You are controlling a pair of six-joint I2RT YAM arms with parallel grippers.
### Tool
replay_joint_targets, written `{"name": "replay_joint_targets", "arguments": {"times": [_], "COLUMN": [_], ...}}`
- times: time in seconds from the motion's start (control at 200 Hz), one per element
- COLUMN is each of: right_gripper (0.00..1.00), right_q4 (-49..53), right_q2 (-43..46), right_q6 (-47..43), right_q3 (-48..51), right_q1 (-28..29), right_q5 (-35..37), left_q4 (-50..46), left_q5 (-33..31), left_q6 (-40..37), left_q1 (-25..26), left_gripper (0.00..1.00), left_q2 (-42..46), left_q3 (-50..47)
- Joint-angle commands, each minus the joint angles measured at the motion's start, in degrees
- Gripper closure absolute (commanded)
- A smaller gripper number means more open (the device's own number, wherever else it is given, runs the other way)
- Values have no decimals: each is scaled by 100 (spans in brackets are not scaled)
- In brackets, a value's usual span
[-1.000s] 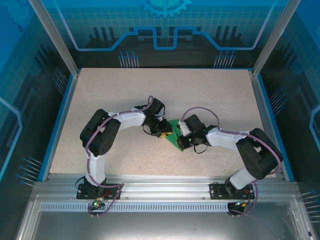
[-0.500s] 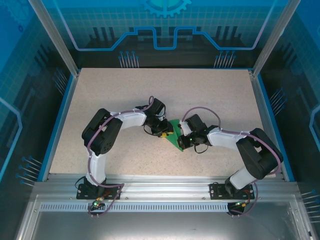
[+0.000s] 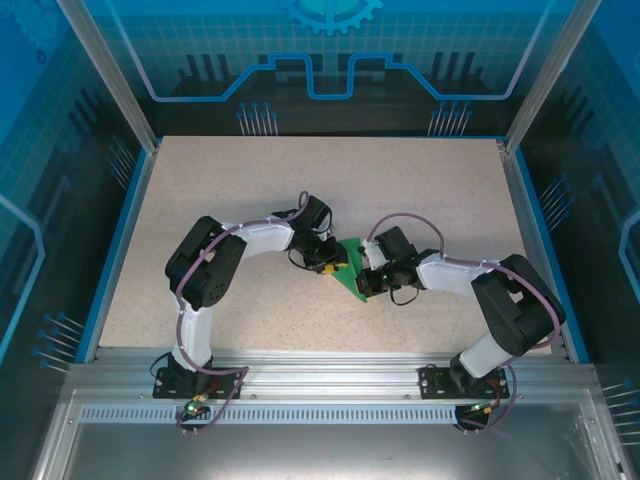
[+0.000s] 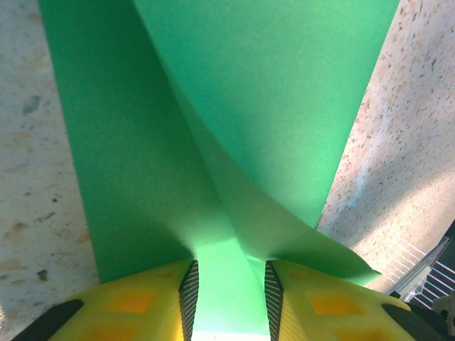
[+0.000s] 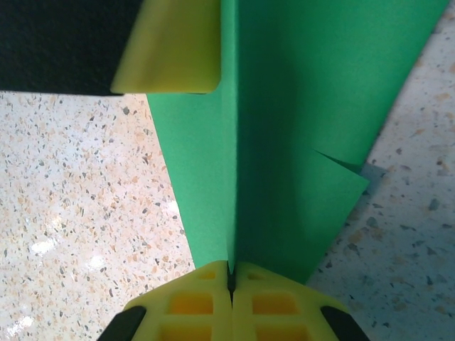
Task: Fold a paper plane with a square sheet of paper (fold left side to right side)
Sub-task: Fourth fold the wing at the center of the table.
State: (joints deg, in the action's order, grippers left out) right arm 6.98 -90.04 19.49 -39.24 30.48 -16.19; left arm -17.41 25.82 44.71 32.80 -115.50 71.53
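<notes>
While the left-to-right fold is judged to be in hand and not yet finished, the square sheet of paper (image 3: 349, 268) sits near the middle of the table (image 3: 420, 190), directly between the two arms, part of it raised off the surface. The right gripper (image 5: 231, 273) has its jaws pressed together on a standing fold of the sheet, the crease running straight into the closed pads. The left gripper (image 4: 227, 291) has its jaws apart, with a curled flap of the sheet passing between the pads (image 4: 189, 298); no firm pinch is evident. The next move would call for carrying that flap across to the right edge, matching the corners, which look slightly offset on the right wrist camera, then pressing the crease flat. No brand, label or legible writing is found on paper, fingers or table.
</notes>
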Motion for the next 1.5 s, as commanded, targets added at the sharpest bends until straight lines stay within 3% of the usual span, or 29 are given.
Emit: {"name": "replay_joint_targets", "arguments": {"times": [0.0,0.27,0.575,1.191,1.321,1.496], "right_gripper": [94,77,63,63,70,89], "right_q4": [-160,-173,205,-180,-225,-208], "right_q2": [-85,162,426,-514,-605,-617], "right_q6": [3,0,-160,-6,24,25], "right_q3": [21,-38,-390,-755,-775,-822], "right_q1": [-103,-240,-631,-394,-389,-394], "right_q5": [-229,-658,-621,-843,-860,-860], "left_q4": [-12,-43,-78,-140,-157,-149], "left_q5": [34,8,-1,-16,-28,-33], "left_q6": [-30,-32,-59,-85,-94,-94], "left_q1": [26,32,26,24,26,17], "left_gripper": [65,65,65,65,65,65], "left_q2": [-170,-209,-163,-152,-148,-146], "left_q3": [54,45,63,90,83,98]}}
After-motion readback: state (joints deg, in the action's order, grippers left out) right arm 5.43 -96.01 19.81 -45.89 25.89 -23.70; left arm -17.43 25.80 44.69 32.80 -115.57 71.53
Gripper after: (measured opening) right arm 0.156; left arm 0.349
